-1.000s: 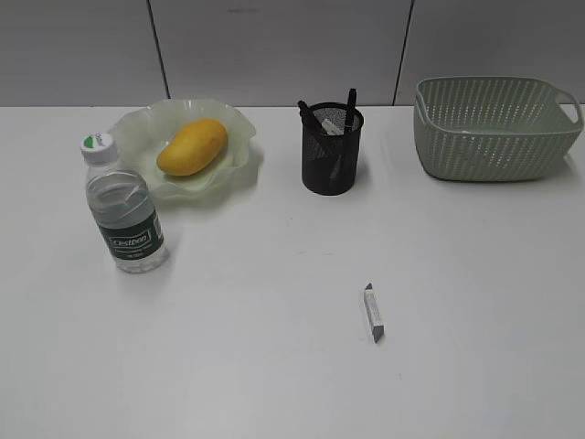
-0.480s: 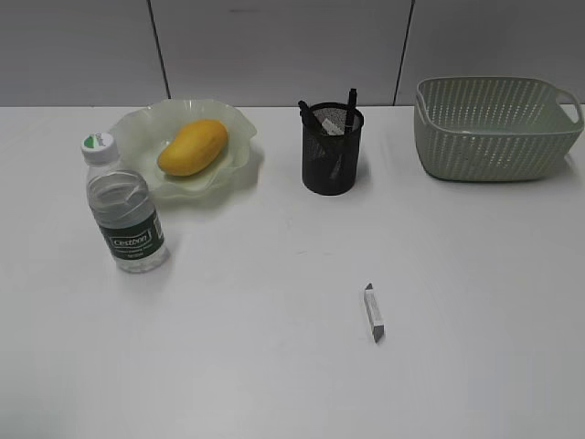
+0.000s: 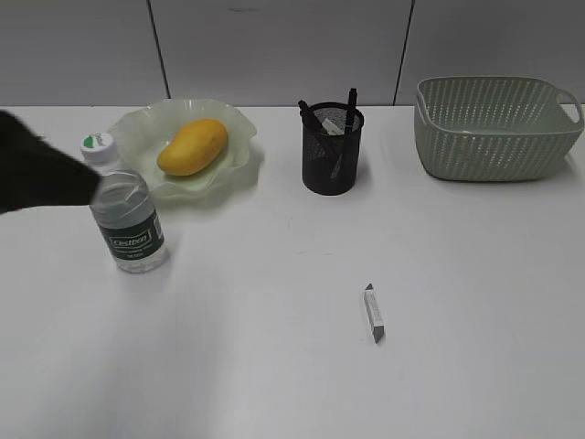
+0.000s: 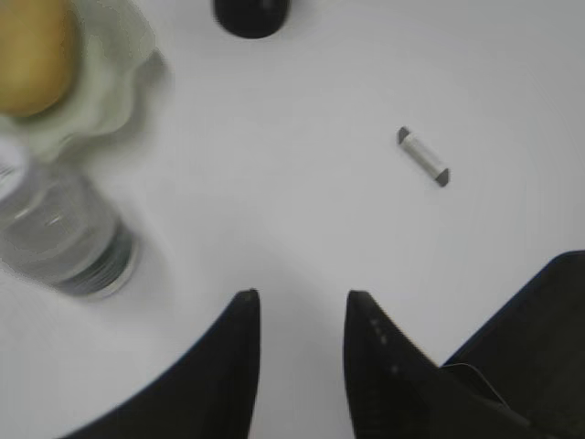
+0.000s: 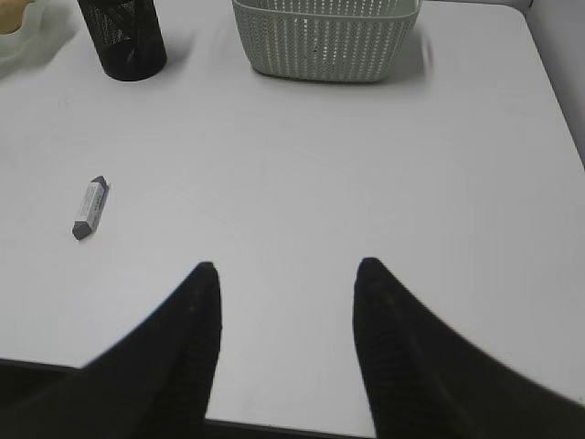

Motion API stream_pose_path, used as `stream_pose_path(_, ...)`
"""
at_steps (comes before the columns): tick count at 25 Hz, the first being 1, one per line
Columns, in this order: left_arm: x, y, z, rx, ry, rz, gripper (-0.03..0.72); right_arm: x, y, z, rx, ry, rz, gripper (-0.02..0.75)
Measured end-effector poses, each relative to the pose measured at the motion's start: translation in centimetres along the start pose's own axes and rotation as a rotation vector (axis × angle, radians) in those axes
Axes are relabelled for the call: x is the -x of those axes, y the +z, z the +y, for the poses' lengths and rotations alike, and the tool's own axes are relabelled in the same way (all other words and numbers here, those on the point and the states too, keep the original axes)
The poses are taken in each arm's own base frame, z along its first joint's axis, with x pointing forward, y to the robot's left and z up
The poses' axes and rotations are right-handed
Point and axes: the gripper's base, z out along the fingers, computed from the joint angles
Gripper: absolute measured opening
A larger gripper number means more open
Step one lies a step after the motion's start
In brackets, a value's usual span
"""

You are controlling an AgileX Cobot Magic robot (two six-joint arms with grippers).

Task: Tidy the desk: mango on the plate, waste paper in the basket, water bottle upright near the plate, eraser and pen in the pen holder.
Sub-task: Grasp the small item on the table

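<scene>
The yellow mango [image 3: 192, 146] lies on the pale-green ruffled plate [image 3: 137, 123]. The clear water bottle [image 3: 128, 219] stands upright in front of the plate on its left. The black mesh pen holder [image 3: 332, 151] holds black pens [image 3: 351, 102]. A grey-and-white eraser [image 3: 373, 313] lies on the white desk [image 3: 274, 366], mid-right. My left arm [image 3: 41, 174] shows as a dark blur beside the bottle's cap. My left gripper [image 4: 302, 297] is open and empty above the desk, left of the bottle [image 4: 64, 238]. My right gripper [image 5: 288, 265] is open and empty at the desk's front edge. The waste paper is out of view.
The sage-green woven basket [image 3: 494, 128] stands at the back right; nothing shows inside it. The right wrist view shows the eraser [image 5: 90, 208] to the gripper's left, the pen holder [image 5: 123, 37] and the basket [image 5: 324, 37] far ahead. The desk's right edge [image 5: 553, 82] is near.
My left arm has come into the exterior view from the left, up to the bottle's cap. The objects on the desk have not moved.
</scene>
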Motion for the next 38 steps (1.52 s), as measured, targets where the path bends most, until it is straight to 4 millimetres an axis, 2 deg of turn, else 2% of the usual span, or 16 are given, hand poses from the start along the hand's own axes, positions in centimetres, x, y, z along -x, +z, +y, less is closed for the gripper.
stream_pose_path(2, 1.3, 2.6, -2.2, -0.048, 0.032, 0.021, 0.237, 0.0, 0.0, 0.0, -0.002, 0.002, 0.0, 0.382)
stream_pose_path(6, 3.3, 9.7, -5.8, -0.056, -0.006, 0.141, 0.264, 0.0, 0.0, 0.0, -0.003, 0.002, 0.0, 0.382)
stream_pose_path(8, 4.0, 13.7, -6.5, -0.049, -0.045, 0.205, 0.331, 0.0, 0.0, 0.0, -0.003, 0.002, 0.0, 0.382)
stream_pose_path(11, 4.5, 18.5, -7.2, -0.062, -0.122, 0.274, 0.445, 0.0, 0.0, 0.0, -0.003, 0.002, 0.0, 0.382)
stream_pose_path(13, 4.8, 20.9, -7.7, -0.076, -0.187, 0.3, 0.478, 0.0, 0.0, 0.0, -0.003, 0.002, 0.0, 0.382)
stream_pose_path(16, 5.1, 24.0, -8.5, -0.067, -0.262, 0.321, 0.49, 0.0, 0.0, 0.0, -0.003, 0.001, 0.0, 0.382)
stream_pose_path(20, 5.3, 26.8, -10.2, -0.025, -0.32, 0.317, 0.479, 0.0, 0.0, 0.0, -0.003, 0.001, 0.0, 0.382)
stream_pose_path(26, 4.1, 30.2, -12.7, 0.099, -0.301, 0.368, 0.438, 0.0, 0.0, 0.0, -0.003, 0.001, 0.0, 0.382)
stream_pose_path(33, 3.5, 32.1, -13.7, 0.196, -0.26, 0.395, 0.374, 0.0, 0.0, 0.0, -0.003, 0.0, 0.0, 0.382)
stream_pose_path(38, 2.9, 32.7, -13.5, 0.226, -0.265, 0.418, 0.288, 0.0, 0.0, 0.0, -0.003, 0.0, 0.0, 0.382)
